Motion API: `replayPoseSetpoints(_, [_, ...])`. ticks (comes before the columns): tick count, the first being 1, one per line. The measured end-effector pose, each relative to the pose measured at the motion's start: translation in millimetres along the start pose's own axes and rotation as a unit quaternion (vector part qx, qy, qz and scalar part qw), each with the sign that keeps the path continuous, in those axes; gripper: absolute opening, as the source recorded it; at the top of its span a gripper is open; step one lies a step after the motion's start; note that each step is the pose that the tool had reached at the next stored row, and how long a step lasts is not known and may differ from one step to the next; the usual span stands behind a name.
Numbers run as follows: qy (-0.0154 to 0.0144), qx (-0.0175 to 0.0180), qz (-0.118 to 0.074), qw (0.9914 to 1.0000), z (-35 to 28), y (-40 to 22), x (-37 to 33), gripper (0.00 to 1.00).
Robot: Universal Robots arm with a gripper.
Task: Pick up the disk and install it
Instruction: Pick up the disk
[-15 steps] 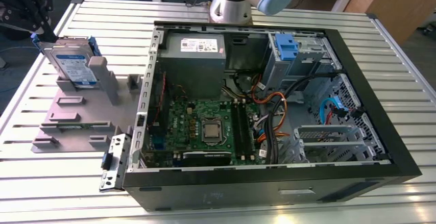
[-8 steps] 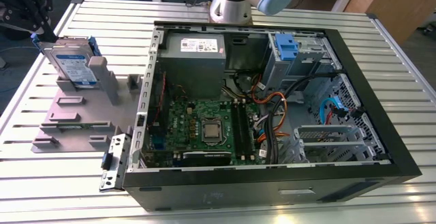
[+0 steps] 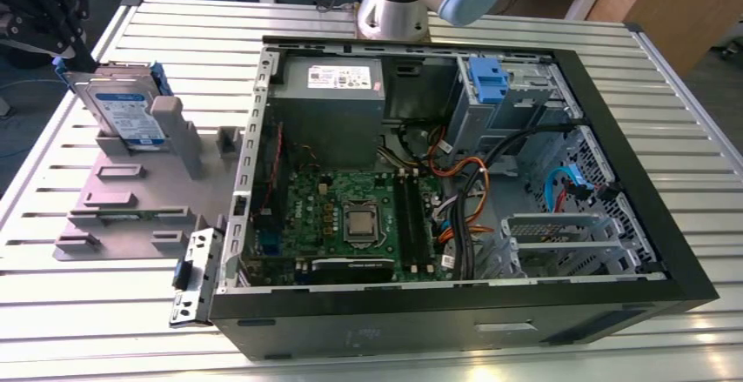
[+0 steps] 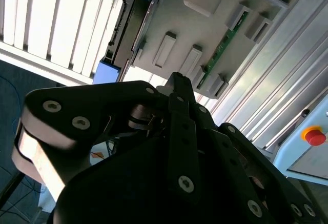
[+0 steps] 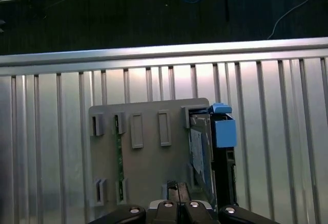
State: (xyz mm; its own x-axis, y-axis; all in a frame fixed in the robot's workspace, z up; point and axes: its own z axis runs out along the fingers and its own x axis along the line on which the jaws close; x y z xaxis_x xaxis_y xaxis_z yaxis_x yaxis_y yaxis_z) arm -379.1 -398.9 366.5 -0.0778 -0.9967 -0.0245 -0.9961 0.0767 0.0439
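The disk (image 3: 125,108) stands on its edge in the grey stand (image 3: 117,199), at the exterior view's left; its white-and-blue label and blue rails show. My gripper (image 3: 61,50) hangs a little above and behind the disk's upper end, not touching it. In the first wrist view the disk (image 5: 205,149) sits in the stand (image 5: 148,152), just ahead of my gripper (image 5: 172,186). In the second wrist view the gripper (image 4: 177,80) appears shut and empty, with the disk (image 4: 130,26) beyond it.
The open computer case (image 3: 650,182) lies in the middle of the slatted metal table (image 3: 174,25), with a grey power-supply box (image 3: 331,95) and a blue drive bay (image 3: 485,77) inside. A green memory stick (image 4: 221,49) stands in the stand. A red button (image 4: 313,134) sits off the table.
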Motion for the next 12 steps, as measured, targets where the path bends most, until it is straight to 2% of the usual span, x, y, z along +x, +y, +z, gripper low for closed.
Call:
replayPoseSetpoints(5, [0.0003, -0.0001, -0.007, 0.99998, 0.1, 0.0, 0.0, 0.11])
replayPoseSetpoints(12, [0.0002, -0.0002, -0.007, 0.99998, 0.0, 0.0, 0.0, 0.11])
